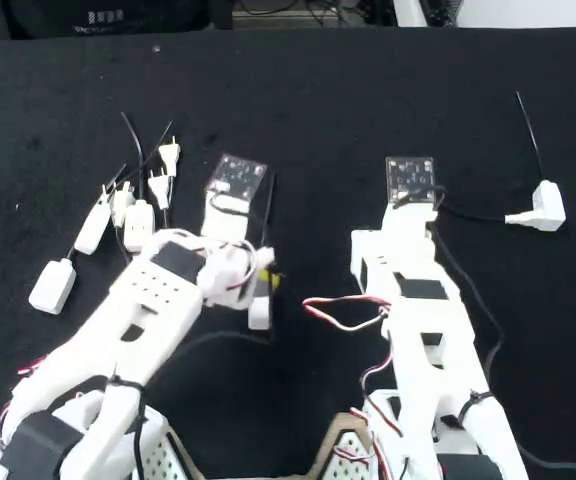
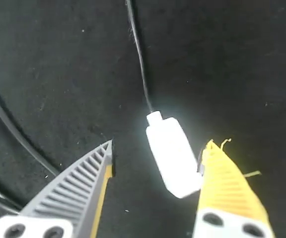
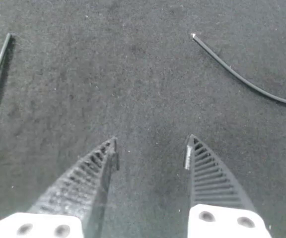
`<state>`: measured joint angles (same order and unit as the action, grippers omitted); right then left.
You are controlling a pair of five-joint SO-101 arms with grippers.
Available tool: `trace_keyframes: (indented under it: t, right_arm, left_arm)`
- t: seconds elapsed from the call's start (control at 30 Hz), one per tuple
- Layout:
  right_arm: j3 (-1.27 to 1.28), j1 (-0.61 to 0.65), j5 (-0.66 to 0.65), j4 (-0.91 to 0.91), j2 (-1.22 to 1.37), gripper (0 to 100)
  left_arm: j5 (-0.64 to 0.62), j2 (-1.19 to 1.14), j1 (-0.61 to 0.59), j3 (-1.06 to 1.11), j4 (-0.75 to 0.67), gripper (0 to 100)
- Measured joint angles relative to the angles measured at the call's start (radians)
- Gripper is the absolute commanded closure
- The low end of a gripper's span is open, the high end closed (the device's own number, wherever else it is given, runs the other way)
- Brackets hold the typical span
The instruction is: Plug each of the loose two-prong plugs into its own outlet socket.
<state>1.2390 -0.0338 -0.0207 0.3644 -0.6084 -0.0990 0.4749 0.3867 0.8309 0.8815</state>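
A white socket (image 2: 173, 156) lies on the black cloth between the fingers of my left gripper (image 2: 159, 145), which is open; the socket sits close against the yellow finger (image 2: 227, 183), and its thin black cord runs away from it. In the high view this socket (image 1: 259, 313) is just below the left gripper (image 1: 258, 285), in front of the left arm's camera board. A second camera board sits at the right arm's tip. My right gripper (image 3: 152, 140) is open over bare cloth with nothing in it.
Several loose white plugs and sockets lie at the left (image 1: 93, 225), a socket nearest the front (image 1: 53, 285). Another plug (image 1: 543, 208) with a black cord lies at the far right. Thin black cords (image 3: 242, 77) cross the cloth. Red and white wires (image 1: 343, 312) hang between the arms.
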Motion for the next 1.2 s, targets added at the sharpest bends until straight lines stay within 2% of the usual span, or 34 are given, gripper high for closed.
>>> trace_keyframes:
  t: [0.13, 0.23, 0.47, 0.57, 0.83, 1.0, 1.13, 1.2]
  right_arm:
    - [0.0, 0.0, 0.0, 0.0, 0.0, 80.0]
    - [0.0, 0.0, 0.0, 0.0, 0.0, 80.0]
    - [0.0, 0.021, 0.0, 0.0, 0.0, 80.0]
    - [0.0, 0.021, 0.0, 0.0, 0.0, 80.0]
    - [0.0, 0.021, 0.0, 0.0, 0.0, 80.0]
    - [0.0, 0.021, 0.0, 0.0, 0.0, 80.0]
    - [0.0, 0.021, 0.0, 0.0, 0.0, 80.0]
    - [0.0, 0.021, 0.0, 0.0, 0.0, 80.0]
  left_arm:
    - [-0.005, -0.031, -0.015, 0.126, -0.126, 71]
    - [-0.005, -0.018, -0.058, 0.155, -0.155, 71]
    - [0.0, 0.077, -0.206, 0.104, 0.02, 72]
    - [0.025, 0.138, -0.261, 0.095, 0.054, 72]
    - [0.064, 0.244, -0.276, 0.124, 0.063, 72]
    - [0.186, 0.249, -0.373, 0.273, -0.003, 72]
    - [0.199, 0.249, -0.384, 0.359, -0.084, 72]
    - [0.157, 0.249, -0.353, 0.379, -0.124, 72]
